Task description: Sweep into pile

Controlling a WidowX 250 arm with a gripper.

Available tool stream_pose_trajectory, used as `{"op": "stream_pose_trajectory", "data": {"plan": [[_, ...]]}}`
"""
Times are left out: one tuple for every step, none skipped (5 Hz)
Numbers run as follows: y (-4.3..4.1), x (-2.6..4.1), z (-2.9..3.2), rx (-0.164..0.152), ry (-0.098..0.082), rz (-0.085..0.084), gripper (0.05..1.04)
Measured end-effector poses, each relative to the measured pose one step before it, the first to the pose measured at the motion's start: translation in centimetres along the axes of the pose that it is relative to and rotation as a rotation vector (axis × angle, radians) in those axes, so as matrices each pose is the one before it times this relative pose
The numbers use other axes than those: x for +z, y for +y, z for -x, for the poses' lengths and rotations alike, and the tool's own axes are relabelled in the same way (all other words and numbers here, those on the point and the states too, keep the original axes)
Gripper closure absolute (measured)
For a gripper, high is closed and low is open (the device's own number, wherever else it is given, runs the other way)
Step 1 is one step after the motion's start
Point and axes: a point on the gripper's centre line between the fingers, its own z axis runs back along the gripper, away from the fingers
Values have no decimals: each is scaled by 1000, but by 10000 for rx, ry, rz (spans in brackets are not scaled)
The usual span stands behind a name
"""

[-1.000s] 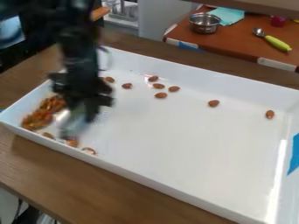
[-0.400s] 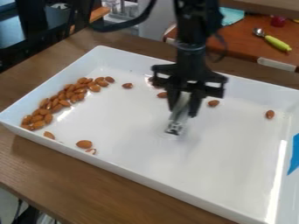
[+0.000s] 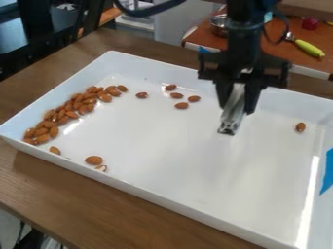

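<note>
Brown almonds (image 3: pixel 94 160) stray near the tray's (image 3: pixel 162 146) near edge, most already line its left edge, the gripper (image 3: pixel 237 108) is closed around a silvery tool (image 3: pixel 231 116), and 1 by the right edge and 5 toward the far await sweeping.

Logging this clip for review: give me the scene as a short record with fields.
Held: narrow silver metal tool, in the jaws of the black gripper
Container: white rectangular tray on brown wooden table
Pile: brown almonds in a curved band, tray's left end
Strays: loose almonds by far, near and right walls
Tool touching tray: cannot tell
</note>
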Motion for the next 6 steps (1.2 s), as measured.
{"op": "stream_pose_trajectory", "data": {"plan": [[-791, -354, -1215, 109, 108, 101, 705], [-1564, -648, -446, -151, 66, -86, 705], [-2518, -735, 274, -396, 50, -51, 705], [-2085, -397, 737, -366, -174, -114, 705], [-1281, -736, 473, -158, -118, -127, 705], [-248, -1440, 9, 18, -83, -270, 705]]}}
